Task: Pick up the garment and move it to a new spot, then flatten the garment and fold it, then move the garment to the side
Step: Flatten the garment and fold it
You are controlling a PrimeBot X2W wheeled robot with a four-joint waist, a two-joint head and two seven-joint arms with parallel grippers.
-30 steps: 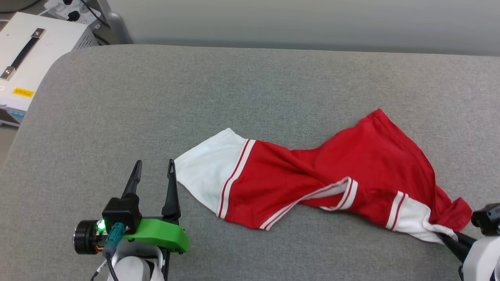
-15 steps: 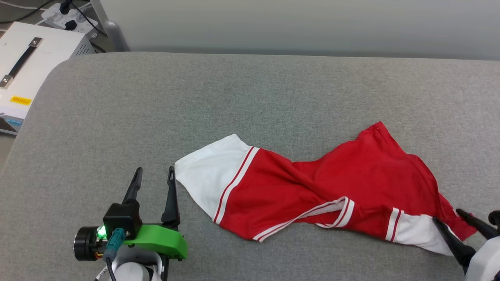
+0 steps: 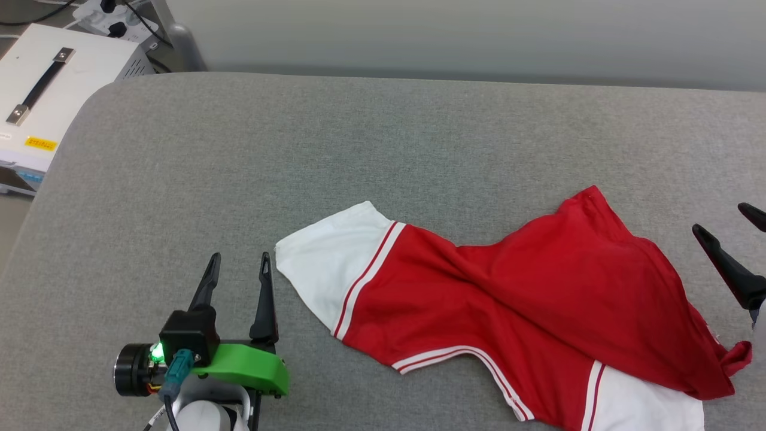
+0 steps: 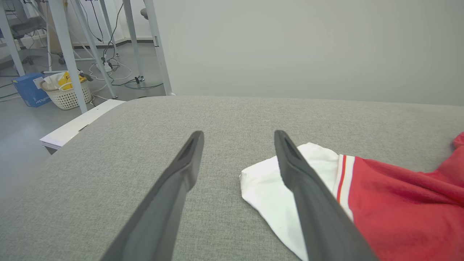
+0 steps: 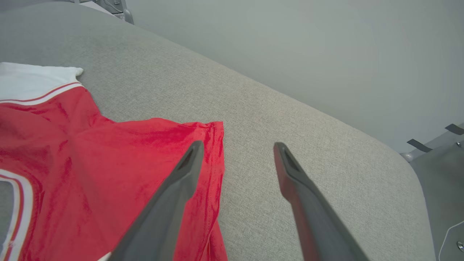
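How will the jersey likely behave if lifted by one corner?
Probably floppy: the jersey lies twisted and creased on the cushion, so it would drape from a pinch. Likely light: the fabric looks thin, with soft folds. Its sheen in the right wrist view hints it may slide out of a shallow grip.

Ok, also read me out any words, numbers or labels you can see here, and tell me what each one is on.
Nothing here can be read as text.
Yellow label on the white equipment case: print too small to read.
White label on the blue box on the floor: too blurred to read.
Garment: no letters or numbers on the side showing, only red-and-white stripes.
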